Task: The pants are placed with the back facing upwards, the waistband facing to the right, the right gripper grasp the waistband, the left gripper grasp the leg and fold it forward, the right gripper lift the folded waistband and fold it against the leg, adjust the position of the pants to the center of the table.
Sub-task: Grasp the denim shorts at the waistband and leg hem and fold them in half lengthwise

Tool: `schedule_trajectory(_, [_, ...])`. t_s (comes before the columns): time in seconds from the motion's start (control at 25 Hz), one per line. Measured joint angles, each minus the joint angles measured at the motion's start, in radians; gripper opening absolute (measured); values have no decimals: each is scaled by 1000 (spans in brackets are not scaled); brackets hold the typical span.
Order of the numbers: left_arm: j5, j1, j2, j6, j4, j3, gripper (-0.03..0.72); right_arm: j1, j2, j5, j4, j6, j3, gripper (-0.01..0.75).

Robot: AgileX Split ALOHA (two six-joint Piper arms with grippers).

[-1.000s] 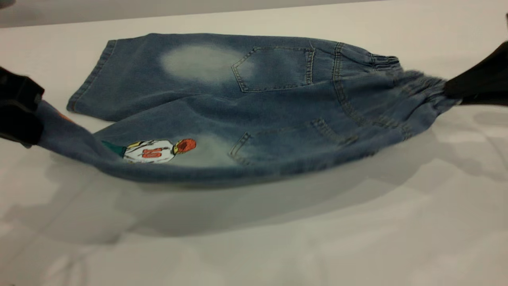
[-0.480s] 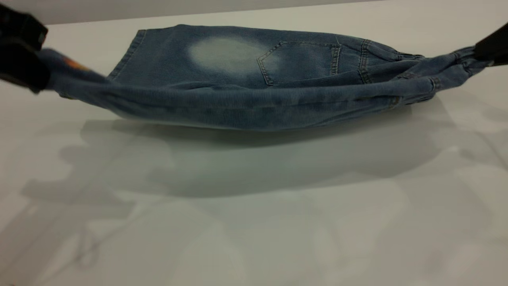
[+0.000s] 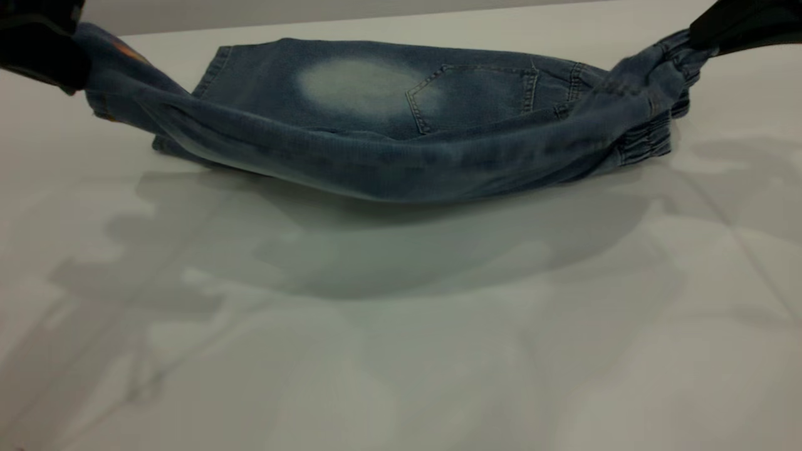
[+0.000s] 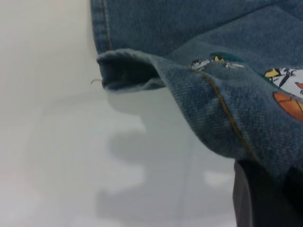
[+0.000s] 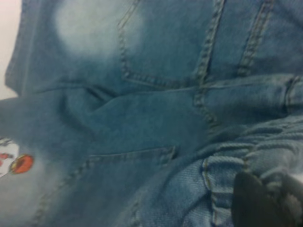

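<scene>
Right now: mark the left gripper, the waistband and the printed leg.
left gripper (image 3: 44,53), exterior view: black body at the lifted hem.
waistband (image 3: 648,141), exterior view: ruched elastic hanging at the right end.
printed leg (image 4: 222,109), left wrist view: denim beside the orange seam.

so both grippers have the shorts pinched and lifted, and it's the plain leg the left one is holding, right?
Not the plain one. The left gripper holds the printed leg; the left wrist view shows the player print by its fingers. The right gripper does hold the waistband.

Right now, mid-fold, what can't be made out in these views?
- Left gripper: cut off by the exterior view's edge; denim hides its fingertips.
- Right gripper: likewise cut off; the waistband bunches over its tips.
- Printed leg: its print faces away in the exterior view, cropped in both wrist views.
</scene>
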Motion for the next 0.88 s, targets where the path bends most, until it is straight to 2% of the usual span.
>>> schedule_trajectory(0.48, [-2,1,244,32,17,-221,74,0,174,9,-79,69,-157,31])
schedule_trajectory(0.88, [30,1,403,71,30,-440,74,-1,177,8,-88,67,-255,31])
